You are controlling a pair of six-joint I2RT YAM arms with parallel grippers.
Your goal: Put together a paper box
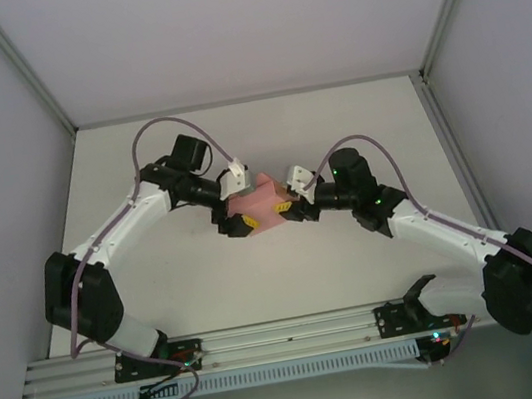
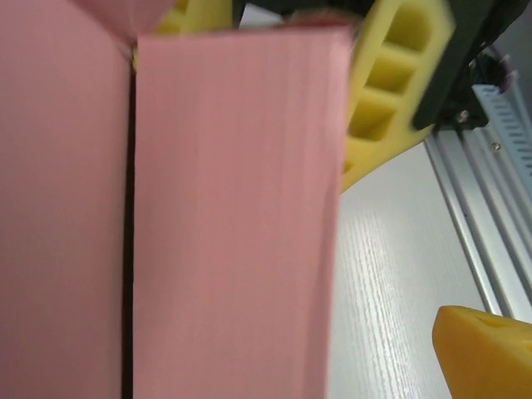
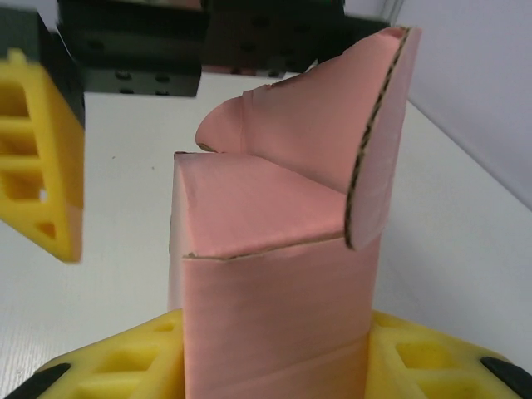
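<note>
Folding the pink thin-card paper box (image 1: 255,208), end flap (image 3: 332,141) raised.
My right gripper (image 1: 296,195) clamps it; my wide-open left gripper (image 1: 236,202) is about to close on the box.

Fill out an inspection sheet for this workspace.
Surface: white table, faint wood grain.
Job's things: pink paper box, partly folded, one flap standing curved.
Clutter: nothing seen.
Grippers: right gripper shut on the box; left gripper open, its finger apart from the box.
Cables: purple cables loop along both arms, clear of the box.
Surroundings: white walls, aluminium rail at near edge.
</note>
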